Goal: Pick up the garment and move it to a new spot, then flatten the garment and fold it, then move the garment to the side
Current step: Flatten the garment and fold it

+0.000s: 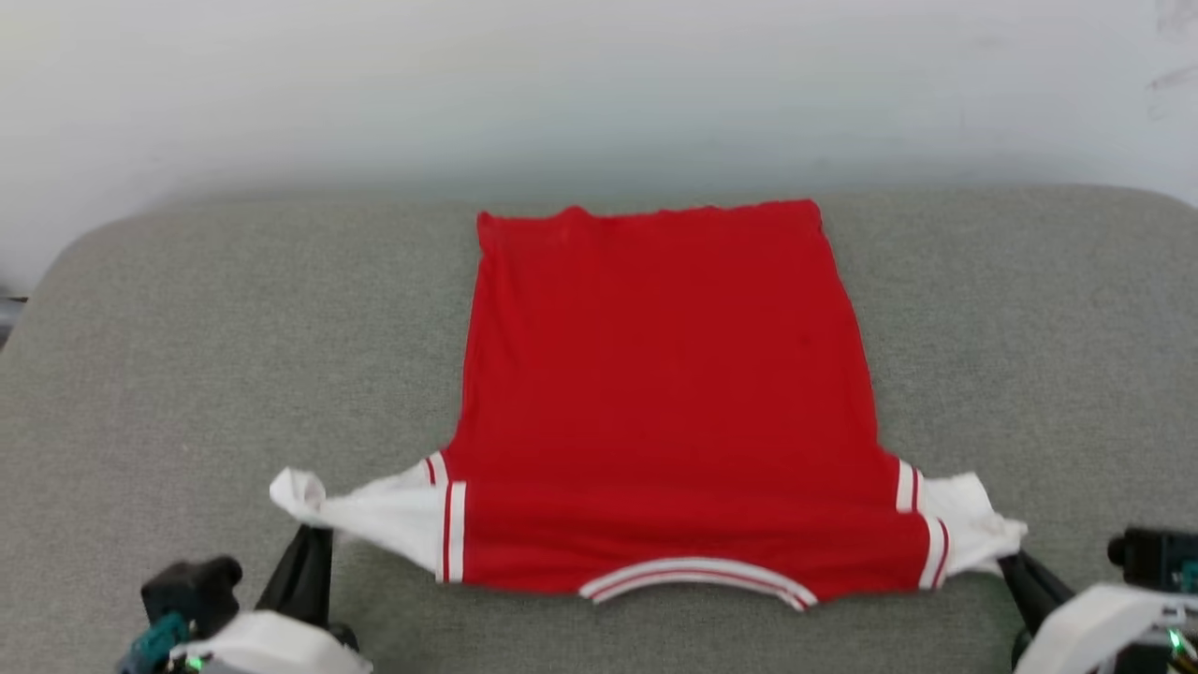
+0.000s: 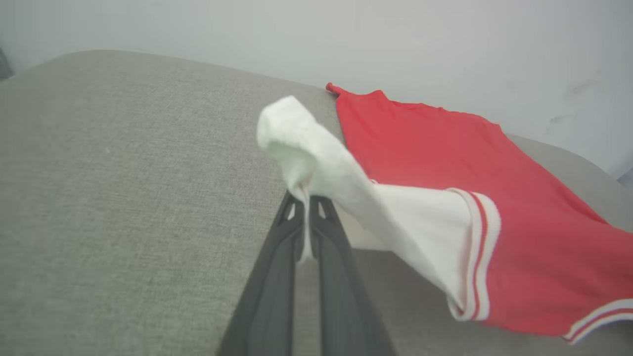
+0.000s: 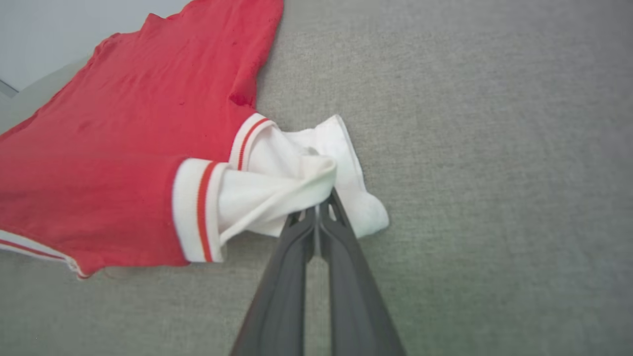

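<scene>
A red garment (image 1: 664, 402) with white sleeves lies spread, plain side up, on a grey padded surface (image 1: 187, 374). Its collar is nearest the robot and its hem is toward the pale wall. The left gripper (image 2: 306, 207) is clamped on the bunched tip of one white sleeve (image 2: 316, 158). The right gripper (image 3: 317, 212) is pinched shut on the other sleeve (image 3: 277, 193), though how much cloth sits between its fingers is hard to judge. Both holds look thin, so a hard tug could slip a sleeve free. Uneven pulling would probably skew the body and wrinkle it. The crumpled sleeve ends may stay bunched when released.
</scene>
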You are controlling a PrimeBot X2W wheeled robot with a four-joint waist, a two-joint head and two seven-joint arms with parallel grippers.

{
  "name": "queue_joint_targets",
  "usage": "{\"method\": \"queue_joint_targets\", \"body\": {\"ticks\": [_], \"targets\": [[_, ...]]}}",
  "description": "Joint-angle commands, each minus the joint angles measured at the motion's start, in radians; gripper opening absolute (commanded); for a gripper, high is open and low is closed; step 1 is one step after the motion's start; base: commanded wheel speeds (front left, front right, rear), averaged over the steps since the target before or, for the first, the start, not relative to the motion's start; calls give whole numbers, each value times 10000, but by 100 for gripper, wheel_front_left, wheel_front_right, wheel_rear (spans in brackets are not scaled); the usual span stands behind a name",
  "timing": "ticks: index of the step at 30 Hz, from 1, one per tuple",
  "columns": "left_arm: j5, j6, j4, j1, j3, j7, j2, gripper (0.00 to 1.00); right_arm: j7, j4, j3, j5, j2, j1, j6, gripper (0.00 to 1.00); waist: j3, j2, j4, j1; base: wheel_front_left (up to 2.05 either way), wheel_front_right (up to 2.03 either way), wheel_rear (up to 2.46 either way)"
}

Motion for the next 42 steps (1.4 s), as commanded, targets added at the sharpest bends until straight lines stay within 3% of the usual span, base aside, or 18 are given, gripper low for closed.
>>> {"method": "queue_joint_targets", "body": {"ticks": [1,8,15,16,17,18,24,30,42], "targets": [[-15,169,-206,360,107,55,86,0,204,-272,-370,-207,59,493,-21,0,-186,-1,39,3,0,0,0],[44,796,-1600,2194,-20,545,89,0,2009,-2927,-2091,-1597,1337,3074,-21,0,-537,-1,170,3,0,0,0],[336,1023,-2200,2786,-308,738,181,0,3433,-4565,-2672,-2608,2180,4315,-19,3,-665,-1,263,3,0,0,0],[441,1037,-2243,2736,-379,737,209,0,3482,-4680,-2688,-2615,2238,4309,-19,29,-673,-1,273,3,0,0,0],[574,1082,-2304,2658,-467,764,254,0,3527,-4781,-2685,-2593,2288,4232,-19,46,-677,-1,277,3,0,0,0],[628,1085,-2383,2558,-547,769,230,0,3458,-4894,-2667,-2636,2286,4102,-18,100,-674,-1,290,3,0,0,0],[1046,1137,-2726,2049,-930,795,160,0,2383,-5049,-2915,-2676,2342,2943,-15,100,-450,-1,396,3,0,0,0],[1380,1046,-2721,1222,-1141,672,207,0,1731,-4105,-3052,-2589,2106,927,-15,100,56,-1,692,3,0,0,0],[1941,641,-2504,-715,-1865,398,-105,0,2551,-740,-2610,-2278,900,-3521,-13,100,1562,-1,1767,3,0,0,0]]}}
